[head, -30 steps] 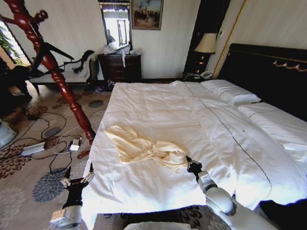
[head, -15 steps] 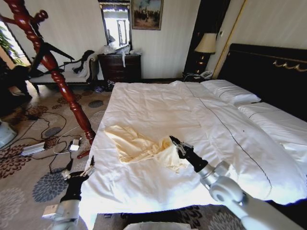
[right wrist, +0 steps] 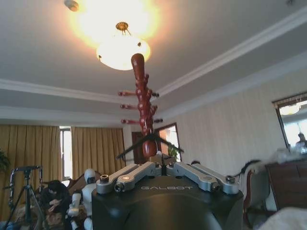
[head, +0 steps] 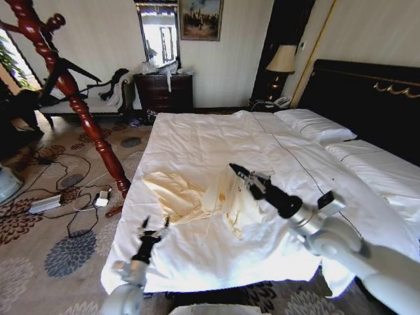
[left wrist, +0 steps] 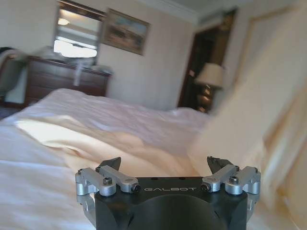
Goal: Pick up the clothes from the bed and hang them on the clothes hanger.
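The pale cream-yellow clothes [head: 184, 197] lie crumpled on the bed [head: 210, 138] near its foot. My right gripper [head: 237, 173] is shut on one fold and holds it raised above the sheet, so the fabric hangs below the fingers. My left gripper [head: 155, 224] stands open just over the bed's foot edge, a short way from the clothes. In the left wrist view its fingers [left wrist: 111, 165] are spread, with the clothes [left wrist: 120, 143] ahead and the lifted fold [left wrist: 254, 120] to one side. The black clothes hanger [head: 77, 68] hangs on the coat stand [head: 85, 118], and it shows as the clothes hanger [right wrist: 136, 143] past my right gripper [right wrist: 163, 167].
The reddish-brown coat stand [right wrist: 140, 91] rises from the patterned carpet left of the bed. Cables and a power strip [head: 46, 203] lie on the floor by its foot. A dark dresser [head: 164, 92] stands against the far wall. Pillows [head: 315, 128] and the dark headboard [head: 374, 98] are at the right.
My right gripper has risen and moved up the bed, lifting a fold of the clothes off the sheet. My left arm has swung right, from beside the bed to over its foot edge.
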